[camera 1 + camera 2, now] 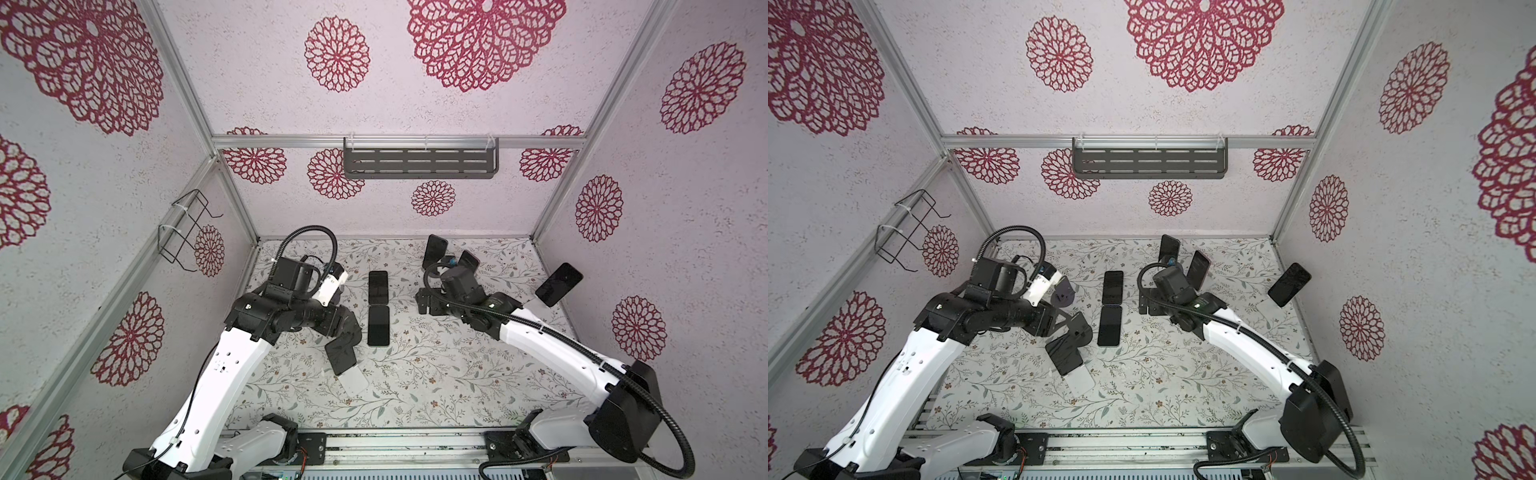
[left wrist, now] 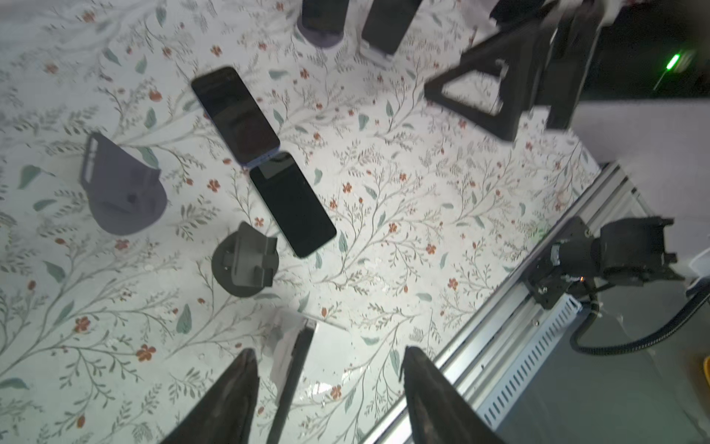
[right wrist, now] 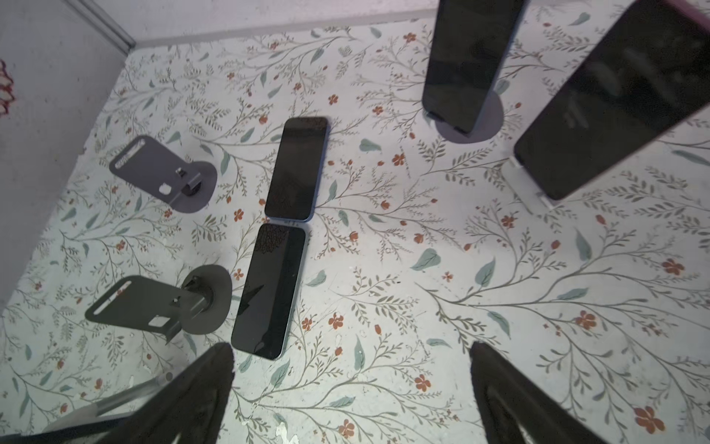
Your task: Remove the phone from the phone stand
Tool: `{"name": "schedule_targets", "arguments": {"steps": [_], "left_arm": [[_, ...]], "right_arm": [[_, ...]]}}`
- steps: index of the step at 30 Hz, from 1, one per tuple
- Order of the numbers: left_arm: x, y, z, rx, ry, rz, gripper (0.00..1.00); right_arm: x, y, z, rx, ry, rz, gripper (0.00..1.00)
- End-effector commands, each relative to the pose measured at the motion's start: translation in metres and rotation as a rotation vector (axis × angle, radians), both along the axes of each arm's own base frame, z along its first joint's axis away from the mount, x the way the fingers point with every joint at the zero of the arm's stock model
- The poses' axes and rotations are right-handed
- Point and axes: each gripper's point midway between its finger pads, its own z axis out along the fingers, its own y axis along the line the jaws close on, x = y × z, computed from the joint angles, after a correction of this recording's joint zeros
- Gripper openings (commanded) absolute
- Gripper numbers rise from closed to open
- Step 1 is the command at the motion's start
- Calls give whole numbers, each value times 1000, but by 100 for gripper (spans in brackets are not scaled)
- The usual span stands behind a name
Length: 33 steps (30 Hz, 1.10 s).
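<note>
Flowered tabletop (image 1: 436, 374) is shown. Near the flat phones (image 1: 378, 309), a phone (image 2: 294, 376) is propped in a stand (image 1: 357, 382), not yet reached by the left gripper (image 2: 328, 350), jaws half open and empty; its edges should be gripped squarely. The right gripper (image 3: 350, 346) is spread wide, empty.

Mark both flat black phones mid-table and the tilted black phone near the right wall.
Farther flat black phone (image 1: 378, 287): a top view, screen centre.
Nearer flat black phone (image 1: 378, 326): a top view, screen centre.
Tilted black phone (image 1: 559, 284): a top view, screen centre.
</note>
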Motion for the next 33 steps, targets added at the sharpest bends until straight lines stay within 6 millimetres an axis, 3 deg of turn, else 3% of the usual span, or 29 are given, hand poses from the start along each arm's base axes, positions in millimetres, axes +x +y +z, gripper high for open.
{"name": "schedule_targets", "arguments": {"steps": [1,7,21,25,29,33], "left_arm": [[-18,18,-38,144,129,36,65],[-19,17,-43,155,142,34,66],[-11,18,-75,270,277,-10,55],[-9,16,-73,268,263,-23,44],[-7,18,-75,288,250,-32,20],[-5,19,-76,302,237,-28,11]], "right_arm": [[-7,-3,17,20,-87,67,98],[-23,-20,33,59,-179,66,99],[-26,-17,38,56,-188,108,98],[-26,-19,33,40,-175,101,98],[-24,-18,29,30,-164,103,98],[-23,-17,28,20,-153,108,98]]}}
